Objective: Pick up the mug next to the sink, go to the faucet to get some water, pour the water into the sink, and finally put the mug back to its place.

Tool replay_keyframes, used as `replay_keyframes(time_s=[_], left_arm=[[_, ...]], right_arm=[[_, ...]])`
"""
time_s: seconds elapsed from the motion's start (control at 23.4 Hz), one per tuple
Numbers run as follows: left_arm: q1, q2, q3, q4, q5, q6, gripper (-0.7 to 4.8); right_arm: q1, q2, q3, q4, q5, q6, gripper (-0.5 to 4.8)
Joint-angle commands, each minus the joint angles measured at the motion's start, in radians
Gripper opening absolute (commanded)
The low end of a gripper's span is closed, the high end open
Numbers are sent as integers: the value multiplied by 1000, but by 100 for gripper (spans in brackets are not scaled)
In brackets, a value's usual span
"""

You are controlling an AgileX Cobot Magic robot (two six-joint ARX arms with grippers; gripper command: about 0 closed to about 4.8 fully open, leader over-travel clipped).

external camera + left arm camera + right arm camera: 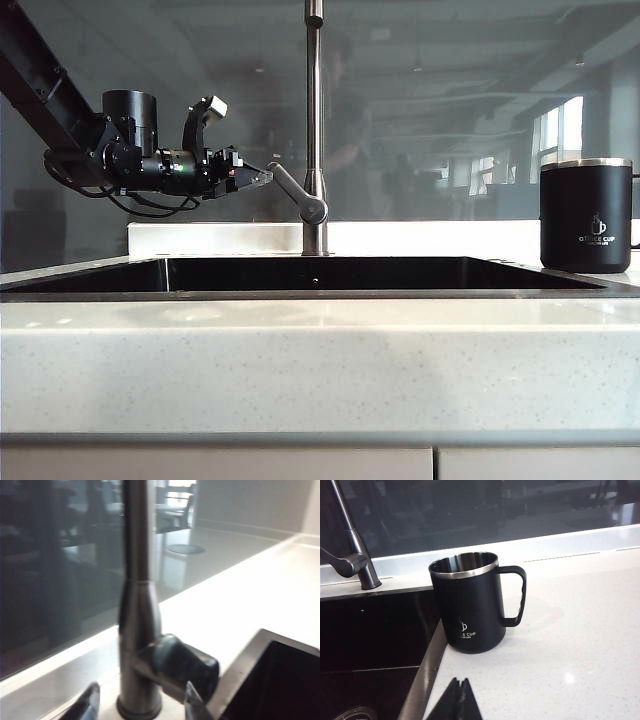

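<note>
Counts: one mug (586, 215), black with steel rim, one loop handle, on the counter (320, 350) at the sink's right edge. One faucet (314, 120), one lever handle (296, 193) on its side. One sink (320, 274), single basin; what looks like one drain (354, 714) in the right wrist view, cropped, so not sure. Two grippers: left gripper (262, 178) with its jaws apart at the lever, right gripper (461, 700) with fingers pressed together near the mug. One counter.
</note>
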Motion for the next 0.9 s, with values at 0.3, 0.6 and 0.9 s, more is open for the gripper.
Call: replay_keyframes(time_s=[0.3,0.6,0.9], left_arm=[[1,-129,2,-106,-23,-12,210],[1,-278,2,-176,-47,32,19],[1,-463,2,-372,-281,33,-6]], right_arm=[[-1,-2,-4,19,-2,-3,-7],[-1,-2,-4,19,-1,-3,-8],[-1,-2,-4,19,-1,-3,-7]])
